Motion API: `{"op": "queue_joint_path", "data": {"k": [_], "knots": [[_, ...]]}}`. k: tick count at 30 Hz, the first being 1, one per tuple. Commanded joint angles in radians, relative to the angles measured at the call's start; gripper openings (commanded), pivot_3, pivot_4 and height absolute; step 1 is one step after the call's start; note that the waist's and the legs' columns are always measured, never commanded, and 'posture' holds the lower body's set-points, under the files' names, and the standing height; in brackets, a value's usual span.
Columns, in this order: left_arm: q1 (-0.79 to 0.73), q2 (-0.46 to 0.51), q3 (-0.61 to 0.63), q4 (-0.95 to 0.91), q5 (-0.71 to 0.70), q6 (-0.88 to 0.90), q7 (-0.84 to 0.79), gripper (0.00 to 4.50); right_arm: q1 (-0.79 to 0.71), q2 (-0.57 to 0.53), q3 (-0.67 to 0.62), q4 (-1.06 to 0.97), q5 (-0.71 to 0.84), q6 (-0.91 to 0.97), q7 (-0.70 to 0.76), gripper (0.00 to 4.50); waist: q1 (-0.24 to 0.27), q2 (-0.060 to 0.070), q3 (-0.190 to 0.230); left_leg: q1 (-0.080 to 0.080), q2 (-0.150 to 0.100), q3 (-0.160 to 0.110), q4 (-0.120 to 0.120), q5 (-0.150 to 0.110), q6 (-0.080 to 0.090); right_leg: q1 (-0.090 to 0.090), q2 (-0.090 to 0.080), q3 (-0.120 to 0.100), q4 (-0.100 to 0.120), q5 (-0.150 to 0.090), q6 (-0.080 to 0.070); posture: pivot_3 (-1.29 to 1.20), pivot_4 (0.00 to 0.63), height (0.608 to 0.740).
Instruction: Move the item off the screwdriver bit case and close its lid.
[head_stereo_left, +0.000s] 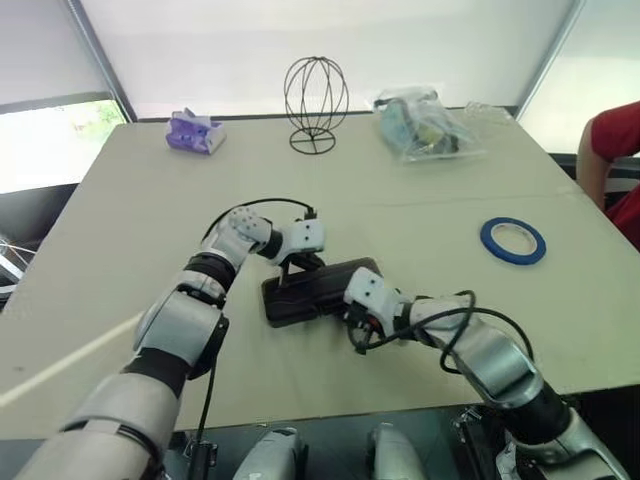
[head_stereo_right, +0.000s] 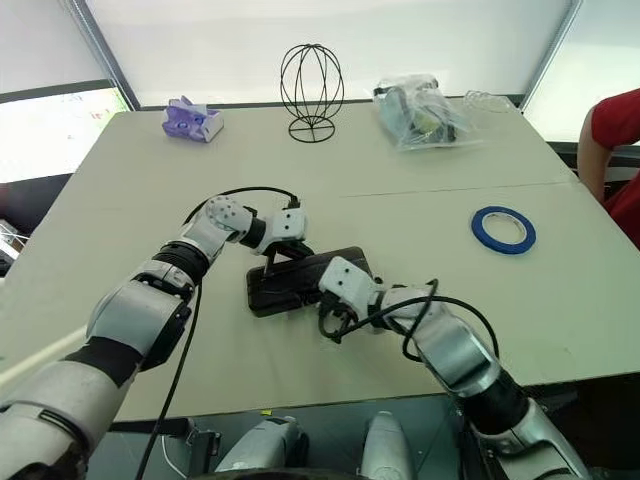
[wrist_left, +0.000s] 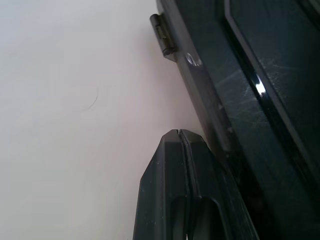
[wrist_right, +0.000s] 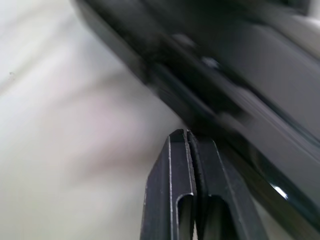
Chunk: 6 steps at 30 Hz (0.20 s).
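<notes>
Both my grippers are fully shut, holding nothing: left gripper at the far edge of the closed screwdriver bit case, right gripper at its near-right corner; blue tape ring lies well right.

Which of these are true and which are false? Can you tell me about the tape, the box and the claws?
1. The tape lies on the case. False: it lies on the table, apart from the case.
2. The case's lid is down. True.
3. The left claw is wide open. False: it is shut.
4. The right claw is shut. True.
5. The wire stand lies tipped over. False: it stands upright.
</notes>
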Motion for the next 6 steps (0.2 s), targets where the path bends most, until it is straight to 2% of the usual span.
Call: {"op": "queue_joint_path", "data": {"k": [1,4,6], "knots": [[-0.058,0.072,0.104,0.024,-0.063,0.048,0.086,0.00,0.127,0.009,-0.178,-0.252,0.180,0.092,0.061,0.09,-0.005,0.000,0.002,0.000,0.001,0.000,0.000,0.000,0.000,-0.001,0.001,0.000,0.000,0.000,0.000,0.00,0.150,0.740],[-0.095,0.152,0.243,0.014,-0.184,0.140,0.055,0.00,0.218,0.004,-0.454,-0.342,0.331,0.133,0.129,0.09,-0.024,0.000,0.005,-0.006,0.002,0.002,0.000,0.000,0.000,-0.009,0.001,0.001,0.004,0.000,0.000,0.00,0.150,0.740],[-0.089,0.197,0.303,-0.008,-0.236,0.186,0.027,0.00,0.217,-0.017,-0.577,-0.312,0.355,0.118,0.117,0.09,-0.031,0.000,0.006,-0.010,0.002,0.002,0.001,0.000,0.000,-0.011,0.001,0.000,0.004,0.000,0.000,0.00,0.150,0.740]]}}
